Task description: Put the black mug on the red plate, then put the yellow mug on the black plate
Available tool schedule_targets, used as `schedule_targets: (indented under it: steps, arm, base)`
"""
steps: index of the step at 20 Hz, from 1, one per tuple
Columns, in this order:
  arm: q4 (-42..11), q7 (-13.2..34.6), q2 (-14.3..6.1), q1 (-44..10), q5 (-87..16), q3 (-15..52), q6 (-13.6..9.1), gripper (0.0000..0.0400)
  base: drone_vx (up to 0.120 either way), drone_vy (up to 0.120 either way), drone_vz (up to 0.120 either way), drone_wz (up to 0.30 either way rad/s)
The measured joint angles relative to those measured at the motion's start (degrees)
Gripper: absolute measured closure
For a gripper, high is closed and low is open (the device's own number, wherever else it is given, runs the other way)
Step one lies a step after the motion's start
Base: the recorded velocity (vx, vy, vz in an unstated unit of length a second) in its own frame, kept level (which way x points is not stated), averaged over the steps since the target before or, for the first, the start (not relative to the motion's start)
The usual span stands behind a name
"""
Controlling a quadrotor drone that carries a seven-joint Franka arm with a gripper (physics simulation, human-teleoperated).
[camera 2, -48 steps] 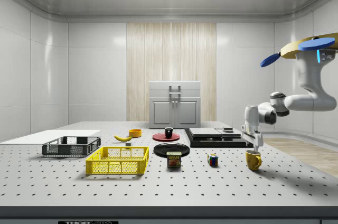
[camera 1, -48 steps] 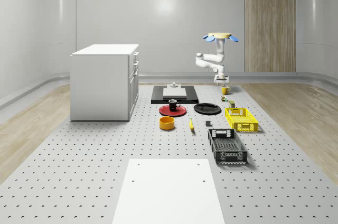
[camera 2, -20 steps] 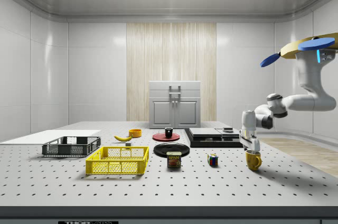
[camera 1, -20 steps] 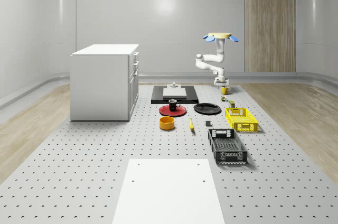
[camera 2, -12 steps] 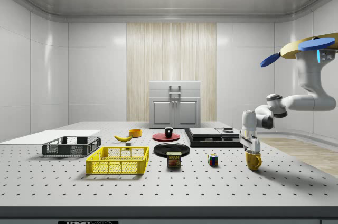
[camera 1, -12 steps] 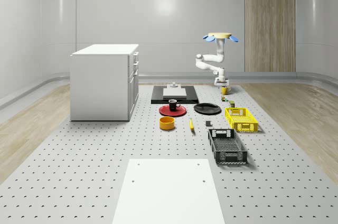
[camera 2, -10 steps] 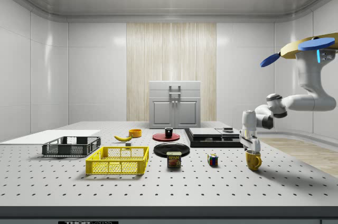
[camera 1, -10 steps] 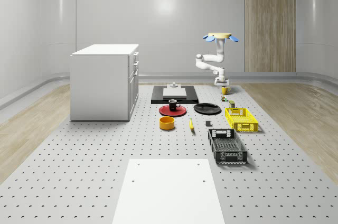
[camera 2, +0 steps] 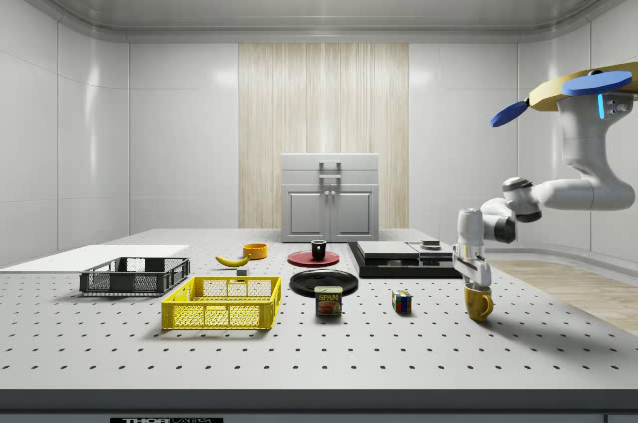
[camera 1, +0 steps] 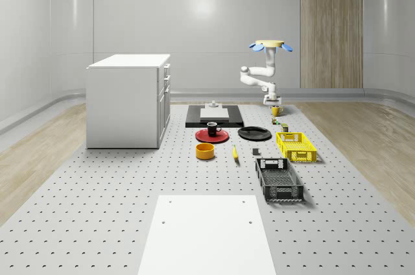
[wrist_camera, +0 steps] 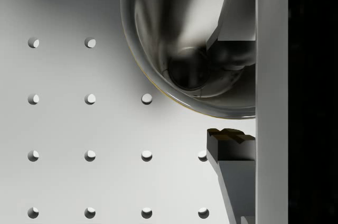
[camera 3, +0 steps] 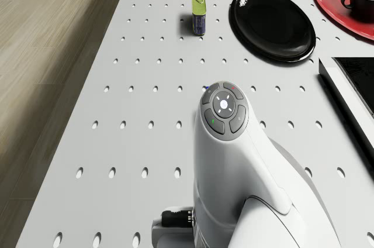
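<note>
The yellow mug [camera 2: 478, 305] stands on the table near the side view's right; its hollow inside [wrist_camera: 174, 28] faces the wrist camera. My gripper [camera 2: 477, 286] is down at its rim, open. One finger [wrist_camera: 232, 18] is inside the mug and the other [wrist_camera: 232, 150] outside, a thin strip of table showing between it and the rim. The drone [camera 2: 588, 89] hovers above and to the side view's right of the mug. The black mug [camera 1: 213, 128] sits on the red plate [camera 1: 202, 137]. The black plate [camera 1: 254, 133] lies beside it, bare.
A can [camera 3: 200, 15] and a coloured cube [camera 2: 402, 301] stand between the yellow mug and the black plate. A yellow crate [camera 1: 297, 146], a black crate [camera 1: 279, 179], a banana [camera 1: 235, 153], an orange bowl [camera 1: 205, 151], a black slab [camera 1: 214, 116] and a white cabinet [camera 1: 128, 100] share the table.
The arm has lowered the gripper from just above the yellow mug down onto its rim. The mug, both plates and the drone stay where they were.
</note>
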Motion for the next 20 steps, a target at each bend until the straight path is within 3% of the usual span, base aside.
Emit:
schedule_targets:
  steps: [10,15,20]
  arm:
    - [-0.9,0.0,-0.2,0.5,1.7,1.9,-1.0,0.0287]
    - [-2.1,-0.1,-0.7,1.3,4.6,5.1,-2.4,0.0289]
    - [-2.6,-0.1,-1.0,1.6,6.4,7.0,-3.1,0.0290]
  base:
    - [0.000,0.000,0.004,0.000]
    - [0.008,-0.008,0.120,0.000]
    - [0.120,-0.120,0.120,0.000]
